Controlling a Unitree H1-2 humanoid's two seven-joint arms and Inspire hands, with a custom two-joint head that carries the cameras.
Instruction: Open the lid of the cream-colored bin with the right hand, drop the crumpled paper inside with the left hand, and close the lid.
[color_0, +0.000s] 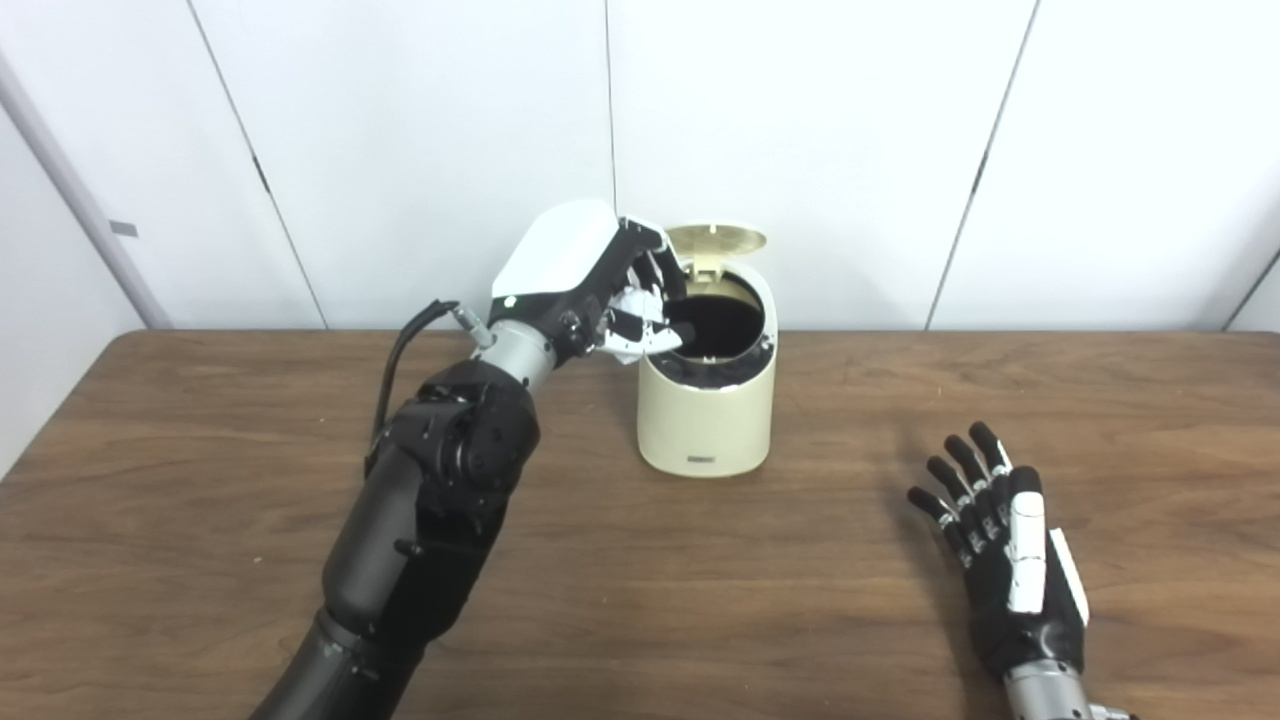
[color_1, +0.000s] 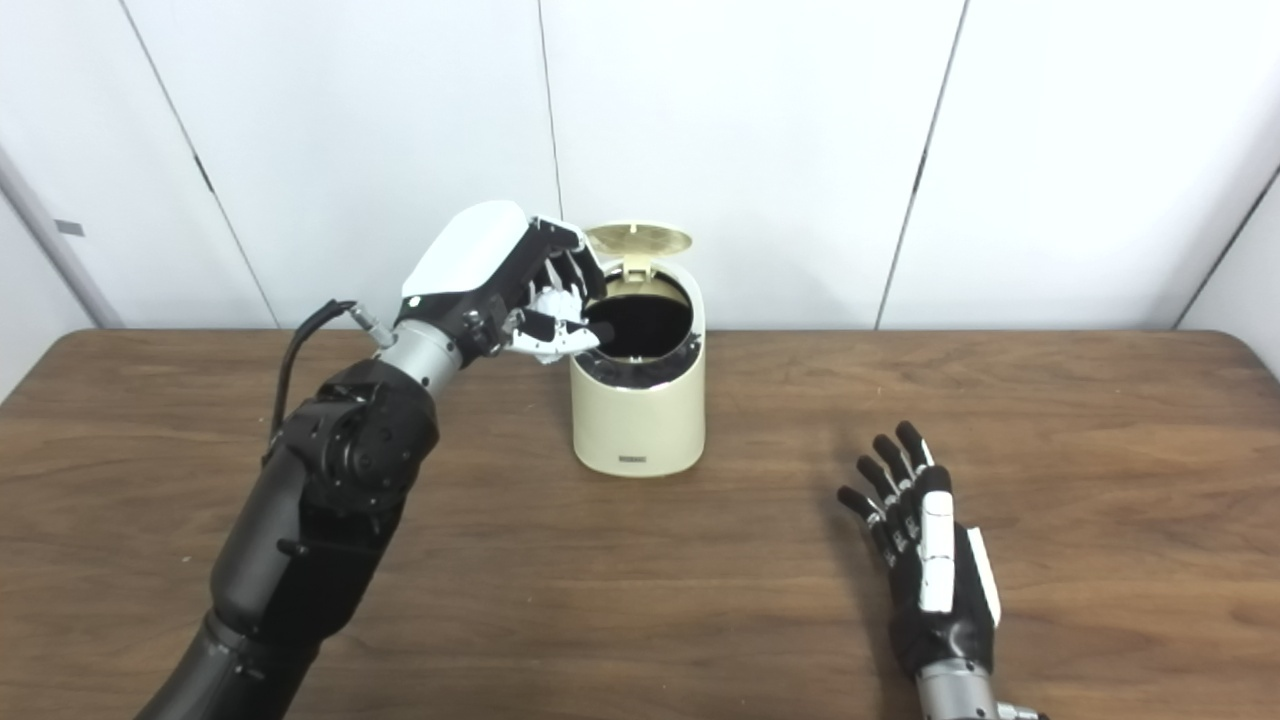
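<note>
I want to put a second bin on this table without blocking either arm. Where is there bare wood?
Bare wood lies between the cream-colored bin and the open right hand, also along the table left of the left arm. It is crowded at the bin's open lid, where the left hand holds crumpled paper at the rim.

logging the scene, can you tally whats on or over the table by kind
Cream-colored plastic bin with its round lid up: 1
White crumpled paper, held at the bin's rim: 1
Robot hands: 2, left hand shut on the paper, right hand open
Total: 4
</note>
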